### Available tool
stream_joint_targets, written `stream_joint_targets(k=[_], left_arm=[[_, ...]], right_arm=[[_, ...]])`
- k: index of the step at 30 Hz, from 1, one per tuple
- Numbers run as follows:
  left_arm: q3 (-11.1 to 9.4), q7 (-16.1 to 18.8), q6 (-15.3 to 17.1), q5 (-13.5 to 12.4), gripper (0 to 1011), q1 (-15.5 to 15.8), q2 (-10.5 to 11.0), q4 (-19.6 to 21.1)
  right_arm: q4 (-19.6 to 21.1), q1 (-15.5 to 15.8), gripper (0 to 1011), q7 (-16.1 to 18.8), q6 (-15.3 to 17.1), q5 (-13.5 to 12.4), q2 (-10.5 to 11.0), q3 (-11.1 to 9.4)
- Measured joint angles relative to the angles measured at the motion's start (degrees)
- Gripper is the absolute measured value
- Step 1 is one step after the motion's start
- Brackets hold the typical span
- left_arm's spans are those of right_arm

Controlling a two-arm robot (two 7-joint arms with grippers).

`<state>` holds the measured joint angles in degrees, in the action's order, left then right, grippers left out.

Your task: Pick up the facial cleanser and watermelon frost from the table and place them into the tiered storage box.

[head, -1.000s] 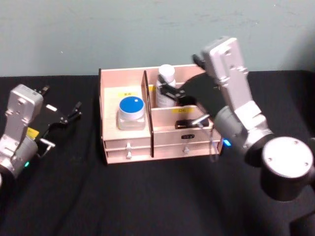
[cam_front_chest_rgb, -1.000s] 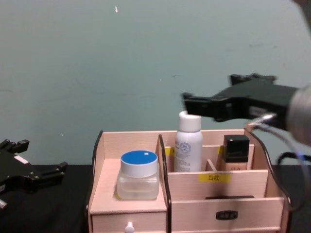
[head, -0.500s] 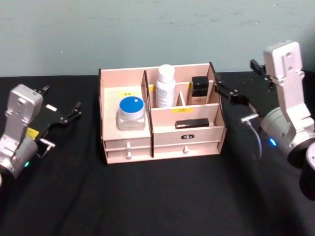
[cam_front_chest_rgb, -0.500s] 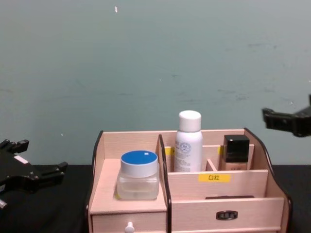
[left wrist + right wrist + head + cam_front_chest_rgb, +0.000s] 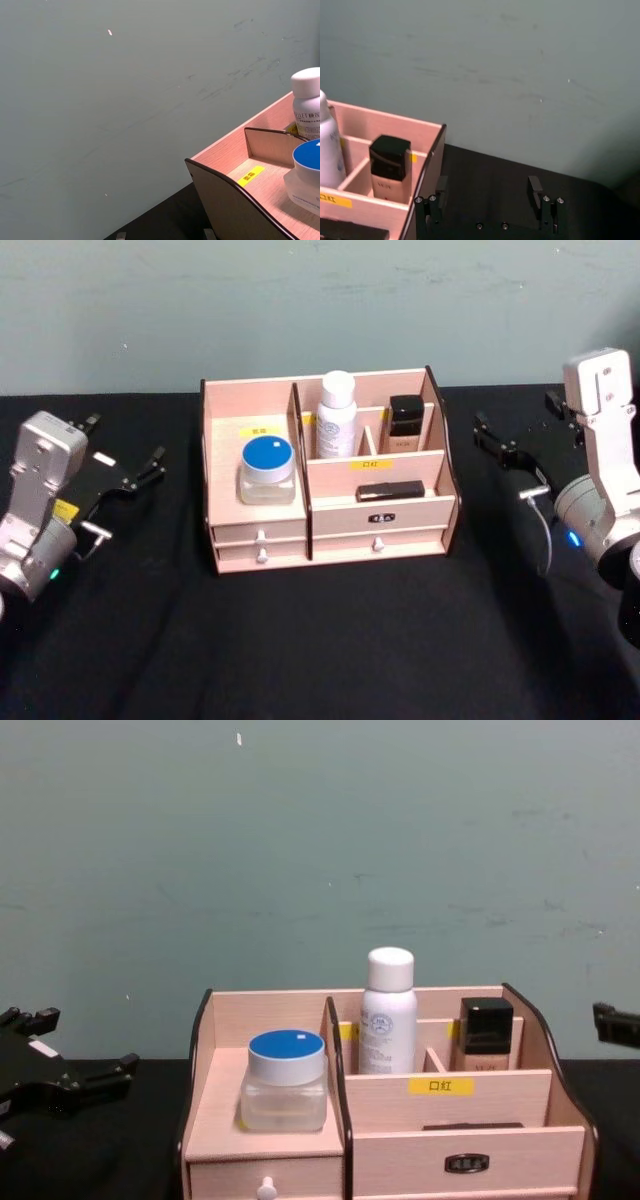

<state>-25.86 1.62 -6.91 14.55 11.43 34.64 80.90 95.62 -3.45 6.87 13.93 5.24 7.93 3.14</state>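
The tiered storage box [image 5: 254, 532] stands mid-table, also seen in the chest view [image 5: 500, 1145]. In its back compartments stand a white bottle [image 5: 337, 416] [image 5: 388, 1012] and a black-capped bottle [image 5: 405, 423] [image 5: 389, 167]. I cannot tell which items are the facial cleanser and the watermelon frost. My right gripper [image 5: 514, 412] [image 5: 488, 186] hovers open and holding nothing to the right of the box. My left gripper [image 5: 127, 440] [image 5: 88, 1040] rests open at the far left.
A blue-lidded clear jar [image 5: 267, 468] [image 5: 286, 1080] sits on the box's left shelf, and a flat black item [image 5: 390, 491] lies in the front right compartment. Black cloth [image 5: 330, 640] covers the table, with bare room in front of the box. A green wall [image 5: 320, 850] rises behind.
My right gripper has drawn back from over the box's rear compartment to the right side, leaving the white bottle standing there. The left arm has not moved.
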Motion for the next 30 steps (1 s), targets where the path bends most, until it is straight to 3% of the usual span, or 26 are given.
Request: stream_joint_targets(k=[7, 30], left_arm=[[0.0, 0.0, 0.0, 0.0, 1001, 0.0, 0.0, 0.0], [0.0, 0.0, 0.0, 0.0, 1001, 0.0, 0.0, 0.0]], right_arm=[[-2.1, -0.6, 1000, -0.2, -0.1, 0.6, -0.3, -0.1], [-1.7, -0.5, 1000, -0.1, 0.0, 0.5, -0.2, -0.1]])
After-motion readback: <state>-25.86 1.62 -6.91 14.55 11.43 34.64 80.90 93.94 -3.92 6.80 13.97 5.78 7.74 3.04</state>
